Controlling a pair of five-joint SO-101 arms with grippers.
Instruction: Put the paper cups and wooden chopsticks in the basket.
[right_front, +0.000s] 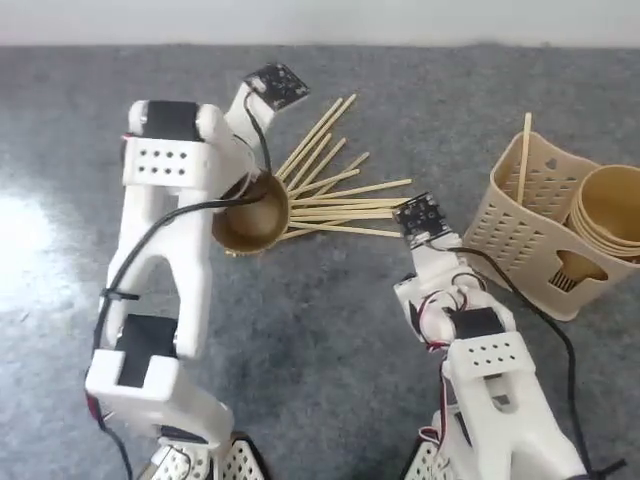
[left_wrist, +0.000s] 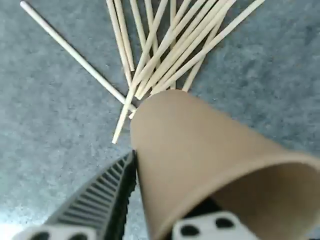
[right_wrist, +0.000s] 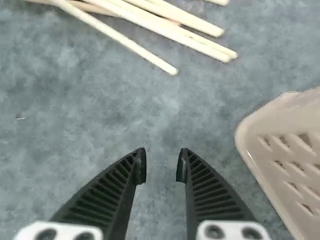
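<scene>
My left gripper (left_wrist: 165, 170) is shut on a brown paper cup (left_wrist: 200, 160), tilted with its mouth toward the camera; one ribbed finger (left_wrist: 107, 200) lies along its outer wall. In the high view that cup (right_front: 252, 218) hangs at the near end of a fan of wooden chopsticks (right_front: 335, 190) lying on the grey carpet. The same chopsticks (left_wrist: 165, 55) spread out beyond the cup. My right gripper (right_wrist: 161, 167) is open by a narrow gap, holding nothing, low over bare carpet between the chopstick tips (right_wrist: 165, 30) and the beige basket (right_wrist: 280, 160).
The perforated basket (right_front: 520, 215) stands at the right edge, with a stack of paper cups (right_front: 612, 210) and one upright chopstick (right_front: 523, 160) in it. The right arm (right_front: 480, 350) stands just left of the basket. Grey carpet spreads between the arms.
</scene>
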